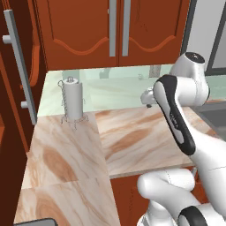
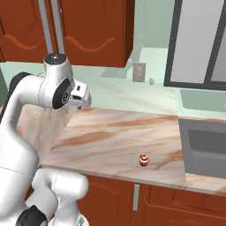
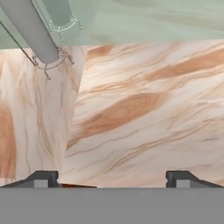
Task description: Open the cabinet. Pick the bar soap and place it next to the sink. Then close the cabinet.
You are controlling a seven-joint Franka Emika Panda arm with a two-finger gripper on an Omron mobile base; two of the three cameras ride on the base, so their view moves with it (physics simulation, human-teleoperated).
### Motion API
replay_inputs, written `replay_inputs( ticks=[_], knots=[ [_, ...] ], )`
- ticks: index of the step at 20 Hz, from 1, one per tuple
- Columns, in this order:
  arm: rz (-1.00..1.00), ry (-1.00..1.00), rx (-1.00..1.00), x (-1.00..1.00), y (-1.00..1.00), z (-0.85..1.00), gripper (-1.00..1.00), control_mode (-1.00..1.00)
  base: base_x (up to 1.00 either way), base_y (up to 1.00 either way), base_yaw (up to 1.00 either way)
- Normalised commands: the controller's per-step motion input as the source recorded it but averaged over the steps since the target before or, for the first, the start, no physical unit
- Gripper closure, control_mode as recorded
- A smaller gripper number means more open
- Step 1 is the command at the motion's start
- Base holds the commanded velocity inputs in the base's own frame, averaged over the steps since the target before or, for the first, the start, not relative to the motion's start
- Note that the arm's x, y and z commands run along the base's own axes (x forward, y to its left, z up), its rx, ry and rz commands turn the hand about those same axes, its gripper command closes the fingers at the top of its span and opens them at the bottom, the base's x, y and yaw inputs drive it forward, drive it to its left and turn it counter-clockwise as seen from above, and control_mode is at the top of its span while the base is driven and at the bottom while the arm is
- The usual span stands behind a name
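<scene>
The cabinet (image 1: 117, 31) fills the top of the left base view, its 2 doors shut. The sink (image 2: 207, 148) sits at the right edge of the right base view. The gripper (image 3: 112, 178) hangs released, jaws wide, over the counter (image 3: 144, 113), paper-towel holder (image 3: 37, 33) at upper left.

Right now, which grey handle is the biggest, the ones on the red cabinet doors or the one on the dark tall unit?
The one on the tall dark-brown unit: it is thicker and stands out on posts, unlike the cabinet's two slim bars.

Reddish-brown cabinet (image 1: 88, 31), marbled beige counter (image 1: 132, 137), dark grey sink (image 2: 207, 148)
</scene>
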Motion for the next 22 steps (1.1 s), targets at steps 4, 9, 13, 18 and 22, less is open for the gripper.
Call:
replay_inputs(
  ticks=[4, 9, 13, 18, 22],
  knots=[
    [0.00, -0.22, 0.00, -0.36, 0.15, 0.38, -1.00, -1.00, 0.00, 0.00, 0.00],
    [0.00, -0.22, 0.00, -0.33, 0.29, 0.52, -1.00, -1.00, 0.00, 0.00, 0.00],
    [0.00, -0.16, 0.00, -0.34, 0.15, 0.59, -1.00, -1.00, 0.00, 0.00, 0.00],
    [0.00, -0.14, 0.00, -0.39, 0.01, 0.55, -1.00, -1.00, 0.00, 0.00, 0.00],
    [0.00, -0.02, 0.00, -0.38, 0.02, 0.59, -1.00, -1.00, 0.00, 0.00, 0.00]
  ],
)
